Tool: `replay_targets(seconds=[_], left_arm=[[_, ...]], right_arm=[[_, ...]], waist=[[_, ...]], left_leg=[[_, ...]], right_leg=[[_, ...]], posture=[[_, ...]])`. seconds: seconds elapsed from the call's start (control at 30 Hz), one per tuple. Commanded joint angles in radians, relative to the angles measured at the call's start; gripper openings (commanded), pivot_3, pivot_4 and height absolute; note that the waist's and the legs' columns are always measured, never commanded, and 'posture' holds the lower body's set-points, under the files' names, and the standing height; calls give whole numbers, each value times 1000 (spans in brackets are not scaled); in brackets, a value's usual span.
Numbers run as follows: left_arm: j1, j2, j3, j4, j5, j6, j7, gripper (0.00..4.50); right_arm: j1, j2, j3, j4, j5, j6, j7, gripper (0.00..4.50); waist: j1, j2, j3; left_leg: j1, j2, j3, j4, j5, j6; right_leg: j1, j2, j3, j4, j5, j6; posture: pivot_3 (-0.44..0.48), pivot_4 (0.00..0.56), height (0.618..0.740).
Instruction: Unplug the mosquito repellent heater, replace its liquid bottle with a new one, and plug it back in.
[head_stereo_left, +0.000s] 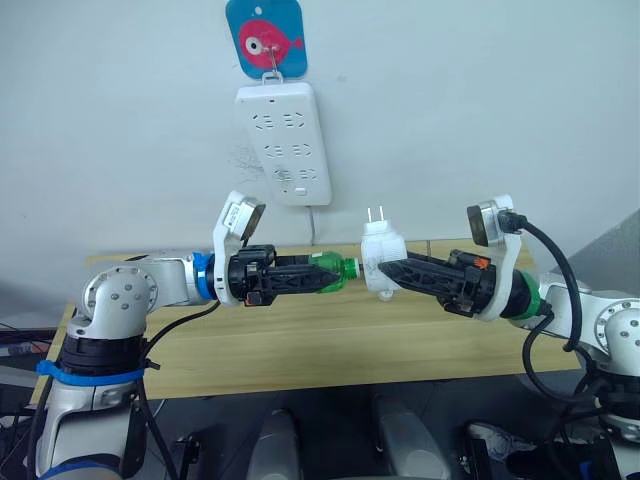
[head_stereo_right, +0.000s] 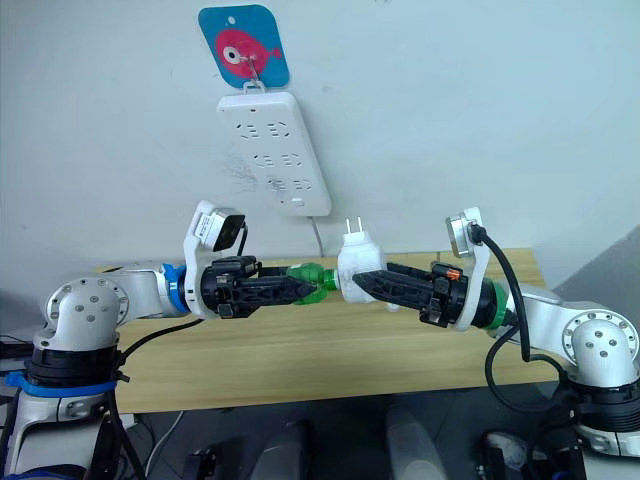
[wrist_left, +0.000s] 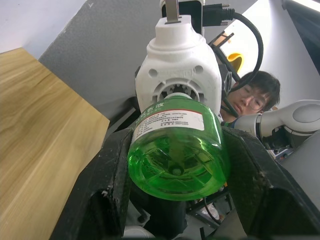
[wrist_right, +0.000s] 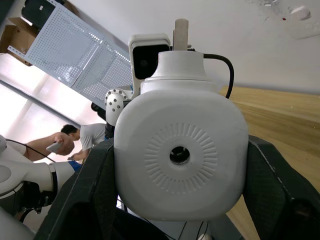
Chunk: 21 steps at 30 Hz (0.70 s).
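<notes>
The right claw (head_stereo_left: 392, 272) grips the mosquito repellent heater (head_stereo_left: 380, 257), prongs up, above the desk (head_stereo_left: 330, 335). The left claw (head_stereo_left: 318, 279) clamps a green liquid bottle (head_stereo_left: 334, 272) (neck meeting the heater's underside), directly opposite the right claw.

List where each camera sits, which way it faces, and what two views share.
Left and right eye views: head camera, looking forward and down over both arms at the table and power strip.
Left wrist view: along the left pincer, holding the green bottle against the heater.
Right wrist view: along the right pincer, gripping the heater's vented face.
Shared: both wrist views show the heater from opposite sides.
</notes>
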<state>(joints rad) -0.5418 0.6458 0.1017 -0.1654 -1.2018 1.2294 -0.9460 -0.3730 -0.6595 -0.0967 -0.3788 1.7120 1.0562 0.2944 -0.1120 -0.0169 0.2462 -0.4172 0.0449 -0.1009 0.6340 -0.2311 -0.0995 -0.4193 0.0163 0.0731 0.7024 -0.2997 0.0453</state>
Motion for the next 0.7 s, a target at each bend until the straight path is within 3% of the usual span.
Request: replay_targets(seconds=[0.03,0.7], left_arm=[[-3,-11,11,-30,-7,-17,3,2322],[2,-48,-25,-64,41,-59,-9,2322]], right_arm=[[-13,-4,-7,-45,45,-21,5,2954],[-52,11,94,-84,108,-28,-91,2954]], waist=[[0,0,0],[0,0,0]], left_leg=[[0,0,0,0,0,0],[0,0,0,0,0,0]], right_leg=[[0,0,0,0,0,0],[0,0,0,0,0,0]], posture=[[-145,238,740],[-149,238,740]])
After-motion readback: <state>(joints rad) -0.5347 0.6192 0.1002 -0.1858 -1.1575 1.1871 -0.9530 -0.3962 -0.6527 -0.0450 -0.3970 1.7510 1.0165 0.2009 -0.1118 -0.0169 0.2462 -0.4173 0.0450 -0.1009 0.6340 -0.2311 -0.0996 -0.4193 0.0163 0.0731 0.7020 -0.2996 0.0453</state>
